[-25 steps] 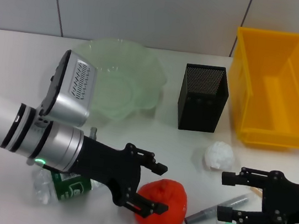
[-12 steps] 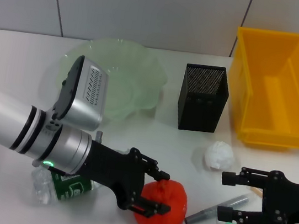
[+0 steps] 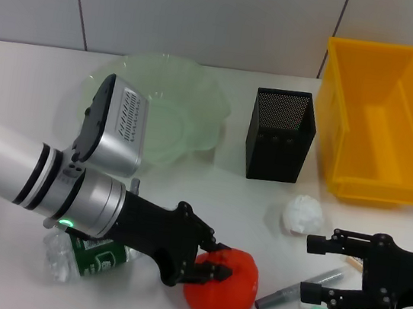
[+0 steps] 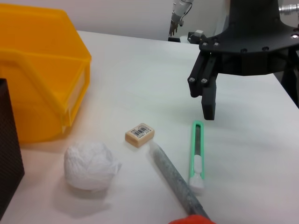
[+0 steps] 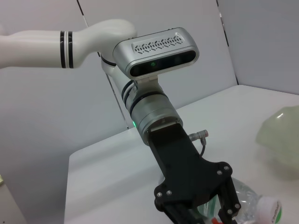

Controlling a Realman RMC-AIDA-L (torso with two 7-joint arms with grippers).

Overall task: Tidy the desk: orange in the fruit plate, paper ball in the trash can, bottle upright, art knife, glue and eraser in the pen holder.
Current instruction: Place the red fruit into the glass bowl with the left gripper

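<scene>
Right now your left gripper [image 3: 210, 266] sits at the near edge of the table with its fingers pressed onto the orange [image 3: 222, 286], one fingertip on its top and one on its left flank, so you can treat the fruit as pinched, though the far side of the grip is hidden behind the fingers. What matters for the coming move is direction: the plate [image 3: 199, 100] lies away from you and slightly to the left of the orange, behind the left arm's own wrist, so the carry looks like a lift followed by a pull back over the forearm's line. The left arm is clearly the nearer one for this job. Watch the bottle [image 3: 80, 256], which lies on its side just beside the left wrist; a low swing could nudge it. Your right gripper [image 3: 317, 271] hovers near the front right with its jaws spread, holding nothing. Just beside it lie the glue [image 4: 175, 177] and the knife [image 4: 198, 156], roughly side by side, with the glue running diagonally away from you toward the right and the knife nearly straight left to right. The eraser [image 4: 139, 134] and paper ball [image 3: 303, 213] rest between them and the holder [image 3: 280, 134], with the bin [image 3: 385, 118] at the far right.
</scene>
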